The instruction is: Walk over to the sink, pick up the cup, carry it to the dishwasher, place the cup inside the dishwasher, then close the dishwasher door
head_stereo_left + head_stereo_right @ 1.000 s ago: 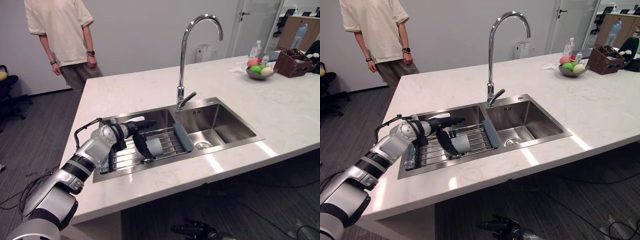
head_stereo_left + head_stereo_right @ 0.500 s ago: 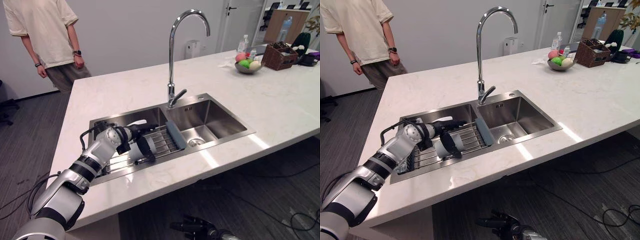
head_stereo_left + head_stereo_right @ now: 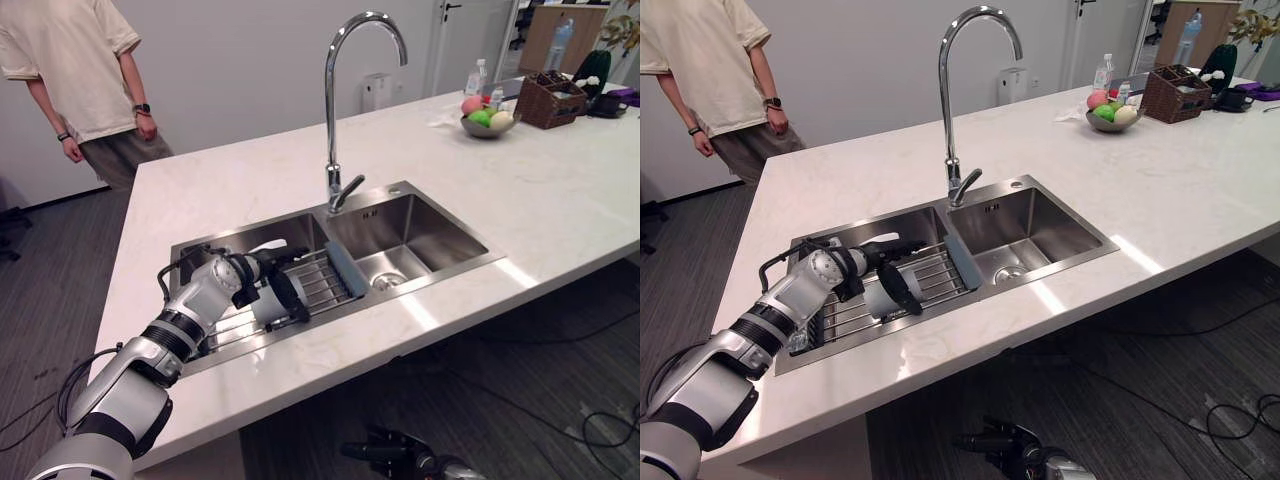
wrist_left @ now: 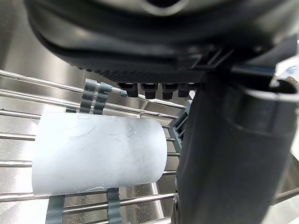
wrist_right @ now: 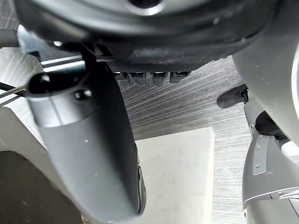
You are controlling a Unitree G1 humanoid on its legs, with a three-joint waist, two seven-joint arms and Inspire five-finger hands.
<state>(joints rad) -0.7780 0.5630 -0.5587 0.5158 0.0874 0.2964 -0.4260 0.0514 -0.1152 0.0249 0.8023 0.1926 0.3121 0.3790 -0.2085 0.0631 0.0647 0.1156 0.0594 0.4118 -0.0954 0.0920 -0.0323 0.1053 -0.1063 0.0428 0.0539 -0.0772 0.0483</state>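
The cup (image 4: 98,154) lies on its side on the wire rack (image 3: 320,280) across the left basin of the sink (image 3: 430,230). The left robot hand (image 3: 255,272) is down on it, its thumb just off 1 end of the cup. The cup's weight looks to be on the rods, and the robot hand does not have it clenched. The right robot hand (image 3: 390,460) hangs relaxed low over the floor, holding nothing.

Likely trouble from here:

1. **Rolling.** The cup is a smooth cylinder on smooth rods. A push from 1 side without a proper wrap could send it along the rack and out of reach, or off the rack's end into the basin.
2. **A weak hold.** If the lift starts with contact only at the cup's end, the cup may tip and drop back onto the rods or the steel below.
3. **Snagging.** The robot hand sits low among the rods. A hooked rod would drag the whole rack up with the cup.
4. **Knocks on the way out.** The basin wall and the tabletop (image 3: 520,190) edge are close on the near side and the tap (image 3: 332,120) stands just beyond. A fast or wide swing could jar the cup loose.
5. **The walk.** A person (image 3: 80,70) stands by the tabletop's far corner, and 1 careless turn toward the dishwasher could bring the arm near them.
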